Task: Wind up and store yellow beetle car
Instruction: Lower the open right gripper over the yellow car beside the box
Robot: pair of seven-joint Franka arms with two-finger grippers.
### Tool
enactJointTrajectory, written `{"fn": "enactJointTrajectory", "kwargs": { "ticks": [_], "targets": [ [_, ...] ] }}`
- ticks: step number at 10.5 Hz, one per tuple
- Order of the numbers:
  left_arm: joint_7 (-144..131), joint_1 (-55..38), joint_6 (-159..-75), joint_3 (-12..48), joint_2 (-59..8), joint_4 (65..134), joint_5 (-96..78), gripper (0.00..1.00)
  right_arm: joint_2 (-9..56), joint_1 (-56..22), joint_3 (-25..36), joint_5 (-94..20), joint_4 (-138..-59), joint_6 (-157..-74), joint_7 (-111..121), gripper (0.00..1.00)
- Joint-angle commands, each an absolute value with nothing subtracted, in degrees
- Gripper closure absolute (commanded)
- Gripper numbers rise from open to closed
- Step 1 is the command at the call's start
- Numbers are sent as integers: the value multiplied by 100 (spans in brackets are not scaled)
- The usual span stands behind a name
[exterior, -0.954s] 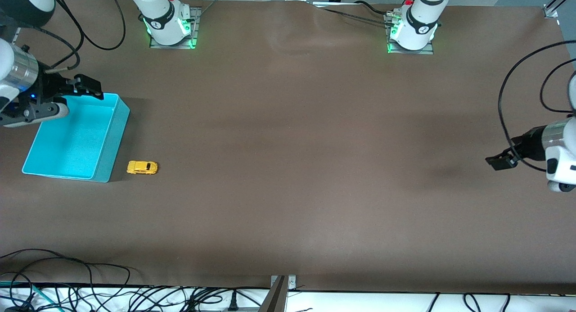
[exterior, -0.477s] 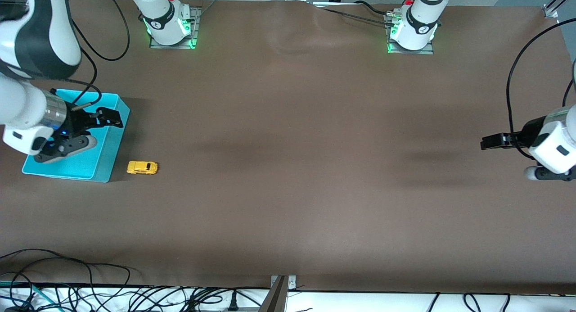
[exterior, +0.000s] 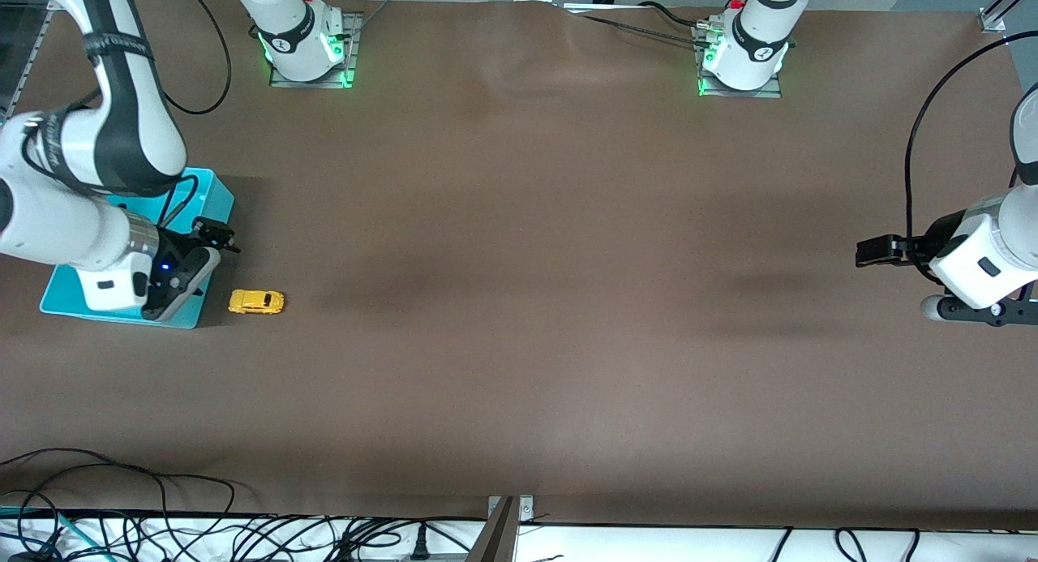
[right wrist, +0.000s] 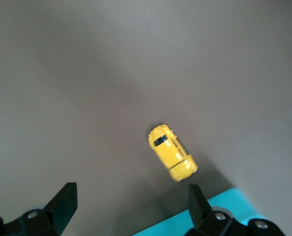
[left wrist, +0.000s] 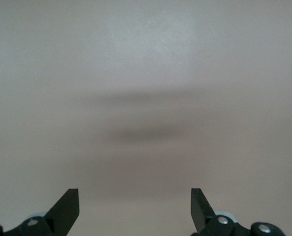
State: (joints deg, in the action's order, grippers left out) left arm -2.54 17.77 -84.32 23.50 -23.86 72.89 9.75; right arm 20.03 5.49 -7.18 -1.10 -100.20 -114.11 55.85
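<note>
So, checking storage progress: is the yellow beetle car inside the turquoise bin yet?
No, the yellow beetle car sits on the brown table beside the turquoise bin, outside its wall.

One yellow beetle car (exterior: 256,302), one turquoise bin (exterior: 212,205), two robot arms, two open hands

White arms (exterior: 81,213) — black joints, black cables, green-lit bases (exterior: 306,55).
</note>
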Motion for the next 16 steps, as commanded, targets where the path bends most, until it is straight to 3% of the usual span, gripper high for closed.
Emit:
{"fn": "enactJointTrajectory", "kwargs": {
  "ticks": [1,4,7,14,16],
  "targets": [
    [-70,1732,-8323,2320,-2399,7163,1090,0,2363,720,-975,245,-10177,-12099,6369,0],
    [-70,1696,-8323,2320,-2399,7163,1090,0,3031,791,-976,246,-10222,-13093,7442,0],
    [-70,1696,-8323,2312,-2399,7163,941,0,3339,861,-976,264,-10274,-13192,7567,0],
    [-70,1714,-8332,2303,-2434,7163,932,0,3314,1072,-976,255,-11258,-14422,8051,0],
    [-70,1714,-8332,2303,-2435,7163,932,0,3122,1072,-976,255,-11259,-14318,8313,35]
  ]
}}
